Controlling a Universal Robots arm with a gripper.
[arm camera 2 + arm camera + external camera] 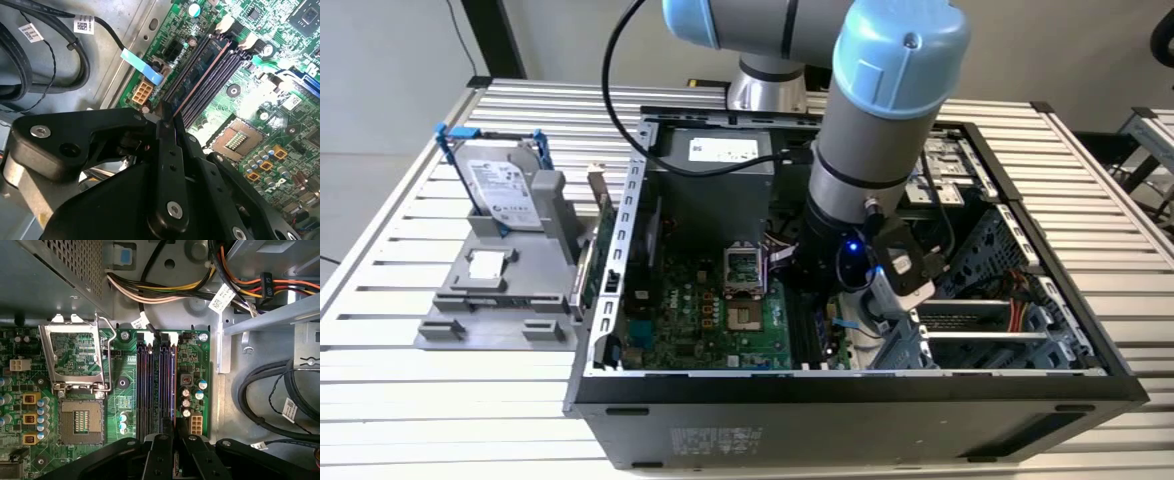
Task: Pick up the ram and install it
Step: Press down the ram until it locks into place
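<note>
The ram (pixel 200 75) stands on edge in the bank of memory slots (pixel 145 385) on the motherboard (pixel 707 320), running straight away from the pincer (pixel 167 125). The pincer's fingers (pixel 161 450) are drawn tight together on the stick's near end (pixel 165 390). I can't tell whether it is pushed fully home. Just beside the fingertips sits a pale plug socket (pixel 195 425). Further out to one side is the open processor socket (pixel 80 427), and to the other side black cables (pixel 270 395) loop over the floor of the computer case (pixel 854 390). The arm (pixel 881 130) reaches down into the case from above. Well away, outside the case, a hard drive (pixel 500 185) stands in a grey holder.
</note>
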